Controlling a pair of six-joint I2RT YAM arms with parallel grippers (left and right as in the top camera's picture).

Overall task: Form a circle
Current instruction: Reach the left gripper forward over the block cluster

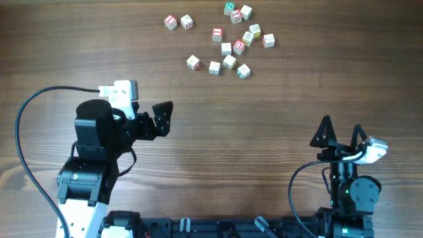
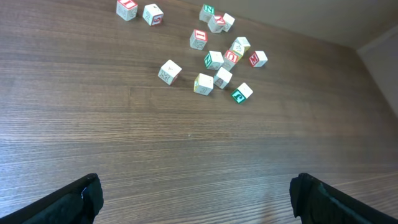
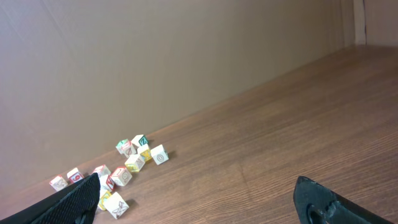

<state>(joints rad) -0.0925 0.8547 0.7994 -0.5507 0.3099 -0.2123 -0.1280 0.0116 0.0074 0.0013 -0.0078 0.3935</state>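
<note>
No circle shows; several small pale wooden letter cubes (image 1: 229, 46) lie loosely scattered at the far middle of the table. Two of them (image 1: 179, 22) sit apart to the left, and three (image 1: 236, 12) bunch at the far end. The cubes (image 2: 214, 60) appear near the top of the left wrist view and low on the left as cubes (image 3: 121, 176) in the right wrist view. My left gripper (image 1: 158, 119) is open and empty, well short of the cubes. At the front right, far from them, my right gripper (image 1: 341, 131) is open and empty. The left gripper (image 2: 196, 190) and the right gripper (image 3: 198, 186) frame only bare wood.
A black cable (image 1: 26, 125) loops out beside the left arm. A plain brown wall (image 3: 155, 62) rises behind the cubes. The wooden table (image 1: 264, 132) stretches between both grippers and the cubes.
</note>
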